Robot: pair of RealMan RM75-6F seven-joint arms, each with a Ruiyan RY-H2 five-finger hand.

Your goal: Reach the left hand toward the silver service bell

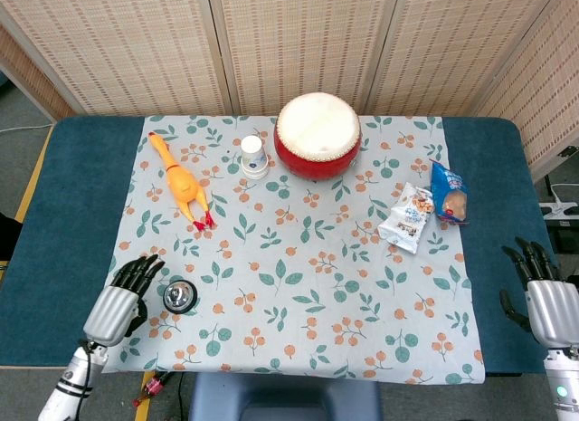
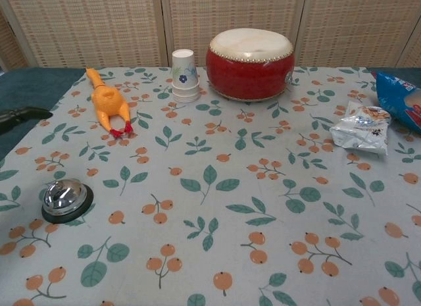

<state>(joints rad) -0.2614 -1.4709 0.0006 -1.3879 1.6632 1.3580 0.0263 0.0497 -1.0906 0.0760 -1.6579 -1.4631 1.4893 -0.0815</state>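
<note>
The silver service bell on its black base sits near the front left of the floral cloth; the chest view shows the bell at its lower left. My left hand hovers just left of the bell, fingers apart and holding nothing, a small gap between them. In the chest view only a dark fingertip of it enters at the left edge. My right hand stays open off the cloth at the table's right front corner.
An orange rubber chicken lies behind the bell. A paper cup and a red drum stand at the back. Two snack bags lie on the right. The table's front edge is close to the left hand.
</note>
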